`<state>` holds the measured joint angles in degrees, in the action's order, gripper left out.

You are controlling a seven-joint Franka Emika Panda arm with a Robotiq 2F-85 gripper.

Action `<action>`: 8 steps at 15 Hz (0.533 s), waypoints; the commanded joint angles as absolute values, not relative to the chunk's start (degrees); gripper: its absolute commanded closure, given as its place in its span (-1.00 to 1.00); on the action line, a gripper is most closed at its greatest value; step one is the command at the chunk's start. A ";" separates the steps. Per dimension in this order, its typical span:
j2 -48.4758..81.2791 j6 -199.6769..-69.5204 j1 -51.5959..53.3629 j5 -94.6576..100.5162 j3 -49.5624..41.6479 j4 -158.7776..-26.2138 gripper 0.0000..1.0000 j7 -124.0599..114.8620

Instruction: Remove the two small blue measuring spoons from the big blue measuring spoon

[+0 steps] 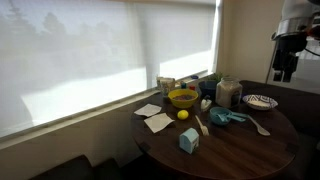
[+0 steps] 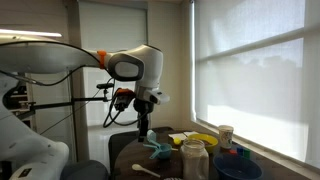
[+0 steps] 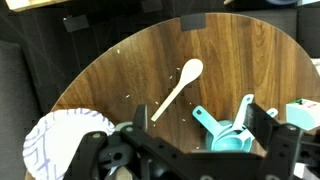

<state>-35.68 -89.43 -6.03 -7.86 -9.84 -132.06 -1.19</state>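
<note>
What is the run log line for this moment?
fingers: open, empty, high above table | blue spoons: together on table, untouched

It looked like a home dining corner: a round dark wooden table [image 1: 240, 150] stood beside windows with drawn roller blinds [image 1: 90, 60], a yellow bowl [image 1: 183, 97] and jar [image 1: 228, 92] near its window edge.

Loads of open air over the table [image 1: 240, 150] — the gripper [image 1: 284, 76] hangs high at one side, well clear of everything. Down low it's busier: the blue measuring spoons [image 1: 226, 117] have a jar [image 1: 228, 92] close behind, a cream spoon [image 1: 258, 125] beside them and a patterned plate [image 1: 262, 101] near. In the wrist view, the wood past the cream spoon is bare out to the edge.
</note>
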 commanded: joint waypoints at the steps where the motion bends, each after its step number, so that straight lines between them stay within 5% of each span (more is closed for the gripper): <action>1: -28.03 -87.31 -4.62 -13.36 -5.59 -126.06 -1.00 -7.16; 8: -22.88 -89.23 -3.84 -13.28 -0.56 -124.23 -1.00 -14.89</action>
<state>-22.90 -89.39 -3.66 -13.25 -0.67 -124.35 -14.97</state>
